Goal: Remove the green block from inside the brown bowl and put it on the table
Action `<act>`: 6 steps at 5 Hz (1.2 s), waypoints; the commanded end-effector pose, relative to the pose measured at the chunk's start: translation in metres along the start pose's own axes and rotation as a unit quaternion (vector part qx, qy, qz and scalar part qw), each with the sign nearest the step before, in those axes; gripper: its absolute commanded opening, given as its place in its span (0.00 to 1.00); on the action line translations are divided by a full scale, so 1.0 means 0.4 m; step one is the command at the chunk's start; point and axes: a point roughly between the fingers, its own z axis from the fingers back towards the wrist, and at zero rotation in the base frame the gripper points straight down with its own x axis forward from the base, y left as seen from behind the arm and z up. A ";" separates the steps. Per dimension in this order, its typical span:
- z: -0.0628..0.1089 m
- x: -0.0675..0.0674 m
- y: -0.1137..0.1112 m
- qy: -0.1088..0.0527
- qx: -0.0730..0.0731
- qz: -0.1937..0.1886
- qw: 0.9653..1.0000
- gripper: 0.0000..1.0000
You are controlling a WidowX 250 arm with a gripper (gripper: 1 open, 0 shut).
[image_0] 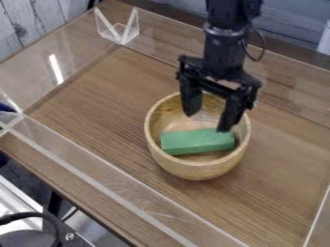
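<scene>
Arm vertical, fingers [213, 109] spread over green block [199, 143].

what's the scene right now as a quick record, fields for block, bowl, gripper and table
green block: lying flat inside the bowl, not gripped
brown bowl: round wooden bowl, upright on the table, right of centre
gripper: open, pointing down, fingers over the bowl just above the block's far side
table: wood-grain top with low clear acrylic walls
task status: block not yet lifted out
</scene>
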 end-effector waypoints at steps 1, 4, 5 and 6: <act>0.007 0.005 -0.007 -0.012 0.001 -0.058 0.998 1.00; -0.054 0.008 0.014 0.034 0.009 -0.083 0.996 1.00; -0.057 0.016 0.010 0.045 0.007 -0.078 0.996 1.00; -0.061 0.022 0.007 0.056 0.006 -0.074 0.996 1.00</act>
